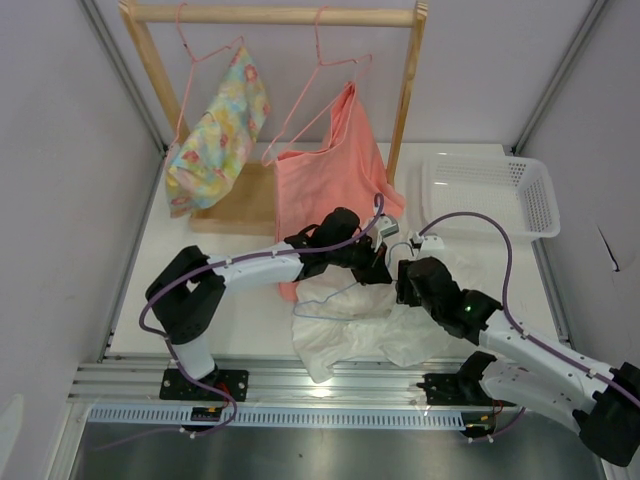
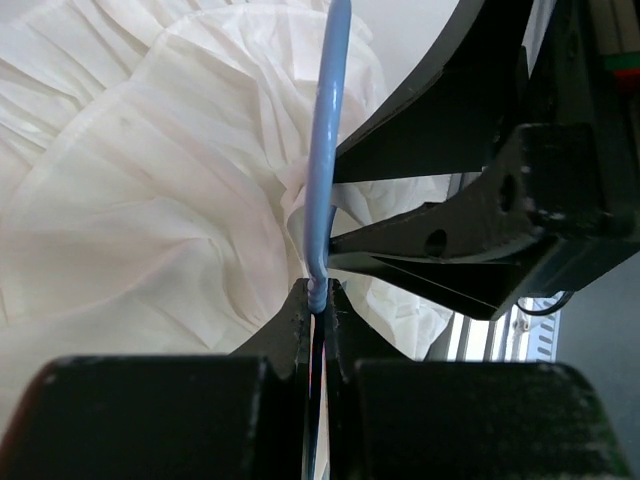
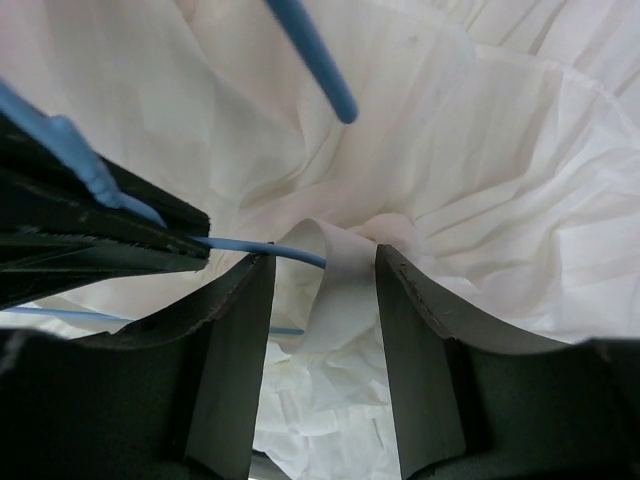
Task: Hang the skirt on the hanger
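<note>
Left gripper [image 2: 318,298] clenched on hanger [image 2: 323,150] wire, just above skirt [image 2: 130,220]. Skirt crumpled on table [image 1: 250,320], centre, near front edge. Right gripper [image 3: 323,260] jaws apart, white fabric fold between them; seems unpinched, contact unclear.

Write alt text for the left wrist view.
The left gripper is shut on the thin light blue hanger, whose wire rises over the white pleated skirt. The black right gripper reaches in from the right, beside the wire.
</note>
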You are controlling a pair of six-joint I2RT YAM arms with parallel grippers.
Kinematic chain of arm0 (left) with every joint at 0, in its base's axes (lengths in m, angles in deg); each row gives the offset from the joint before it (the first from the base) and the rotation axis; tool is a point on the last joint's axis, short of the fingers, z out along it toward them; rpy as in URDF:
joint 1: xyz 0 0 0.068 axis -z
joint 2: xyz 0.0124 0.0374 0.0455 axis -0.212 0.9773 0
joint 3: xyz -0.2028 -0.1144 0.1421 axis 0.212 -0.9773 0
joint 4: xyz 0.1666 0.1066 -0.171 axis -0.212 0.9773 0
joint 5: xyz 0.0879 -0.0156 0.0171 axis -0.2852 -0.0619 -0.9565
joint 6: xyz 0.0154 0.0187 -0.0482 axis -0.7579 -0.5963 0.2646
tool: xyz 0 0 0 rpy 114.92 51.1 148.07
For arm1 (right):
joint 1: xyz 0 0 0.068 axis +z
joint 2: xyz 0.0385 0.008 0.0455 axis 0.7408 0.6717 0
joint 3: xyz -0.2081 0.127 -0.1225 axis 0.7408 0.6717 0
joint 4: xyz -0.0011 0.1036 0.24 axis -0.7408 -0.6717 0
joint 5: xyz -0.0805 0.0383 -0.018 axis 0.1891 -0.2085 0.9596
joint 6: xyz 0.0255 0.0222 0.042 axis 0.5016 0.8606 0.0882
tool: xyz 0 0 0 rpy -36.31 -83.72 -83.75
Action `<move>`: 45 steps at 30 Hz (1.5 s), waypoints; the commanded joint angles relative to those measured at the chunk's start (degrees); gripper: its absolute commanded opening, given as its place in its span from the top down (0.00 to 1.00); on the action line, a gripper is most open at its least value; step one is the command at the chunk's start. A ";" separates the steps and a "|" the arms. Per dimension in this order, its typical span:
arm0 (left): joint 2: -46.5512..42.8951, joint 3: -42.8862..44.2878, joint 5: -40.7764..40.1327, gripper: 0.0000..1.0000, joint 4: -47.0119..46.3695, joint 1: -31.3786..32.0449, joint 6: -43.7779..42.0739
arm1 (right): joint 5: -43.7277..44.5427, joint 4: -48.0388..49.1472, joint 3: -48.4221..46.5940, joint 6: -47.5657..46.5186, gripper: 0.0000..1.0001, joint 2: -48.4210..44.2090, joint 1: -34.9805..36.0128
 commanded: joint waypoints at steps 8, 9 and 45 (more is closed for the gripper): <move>1.59 2.62 2.15 1.00 2.74 0.75 -0.88 | 7.96 6.62 -0.21 -0.89 0.39 -7.84 5.59; 1.77 2.62 2.15 1.00 2.83 0.74 -0.96 | 8.50 4.35 -0.73 0.42 0.37 -8.02 5.24; 6.70 9.65 6.37 1.00 10.74 -2.68 -3.69 | 3.75 -2.10 0.32 7.29 0.45 -0.12 1.55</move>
